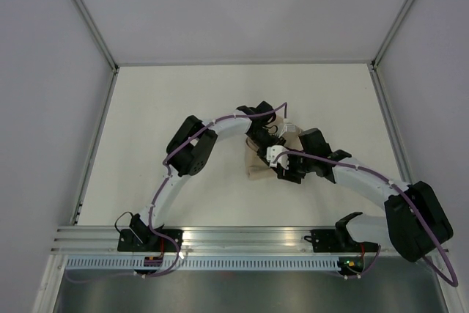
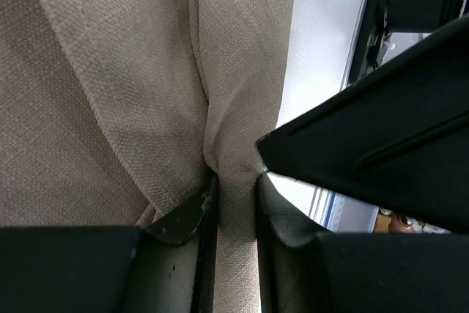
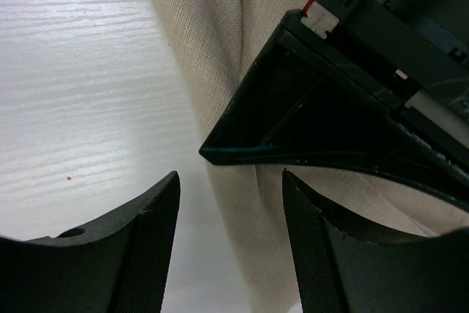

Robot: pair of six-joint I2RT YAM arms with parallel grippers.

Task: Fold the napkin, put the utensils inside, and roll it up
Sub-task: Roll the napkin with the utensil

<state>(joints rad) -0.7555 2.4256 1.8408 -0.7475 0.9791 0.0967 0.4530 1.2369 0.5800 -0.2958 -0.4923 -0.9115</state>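
From above, the bunched napkin (image 1: 258, 168) lies at the centre of the table (image 1: 168, 93) (no utensils show). Left wrist: the left gripper (image 2: 234, 181) pinches a raised cloth fold, jaws nearly closed. Right wrist: the right gripper (image 3: 229, 177) gapes empty above the napkin's edge. Folding seems in hand; next, the right probably needs to grasp that edge.

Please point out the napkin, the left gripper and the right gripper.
napkin (image 2: 110, 93): left wrist view, on its broad flat face.
left gripper (image 2: 236, 199): left wrist view, between the fingertips pinching the napkin.
right gripper (image 3: 231, 203): right wrist view, gap between open fingertips.
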